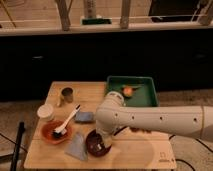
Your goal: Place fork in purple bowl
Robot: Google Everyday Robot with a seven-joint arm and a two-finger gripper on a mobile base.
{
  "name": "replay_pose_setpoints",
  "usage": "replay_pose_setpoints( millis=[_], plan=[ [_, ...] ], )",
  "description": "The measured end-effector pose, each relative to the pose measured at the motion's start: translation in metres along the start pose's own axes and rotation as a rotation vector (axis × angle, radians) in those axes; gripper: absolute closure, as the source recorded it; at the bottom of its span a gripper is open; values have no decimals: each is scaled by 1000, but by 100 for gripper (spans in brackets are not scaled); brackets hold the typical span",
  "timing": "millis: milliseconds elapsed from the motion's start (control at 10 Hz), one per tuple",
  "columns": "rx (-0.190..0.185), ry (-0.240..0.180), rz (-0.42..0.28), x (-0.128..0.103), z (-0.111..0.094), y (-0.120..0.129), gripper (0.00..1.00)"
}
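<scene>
The purple bowl [95, 143] sits near the front edge of the wooden table [140, 150], left of centre. My white arm reaches in from the right and bends down over it. The gripper [103, 138] hangs right over the bowl's right half and hides part of it. A small pale sliver, which looks like the fork [101, 146], shows just below the gripper inside the bowl. I cannot tell whether it is held or resting in the bowl.
An orange bowl [50, 134] with a white-handled dark-headed utensil [67, 121] stands left of the purple bowl. Nearby are a grey-blue cloth [77, 148], a blue sponge [84, 117], a white cup [45, 111] and a tan cup [66, 94]. A green tray [145, 95] holds an orange item [128, 90].
</scene>
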Motion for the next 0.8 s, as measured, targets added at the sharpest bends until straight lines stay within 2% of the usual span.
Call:
replay_pose_setpoints(
  millis=[800],
  plan=[
    [22,-15,7,1,0,4,20]
  ],
)
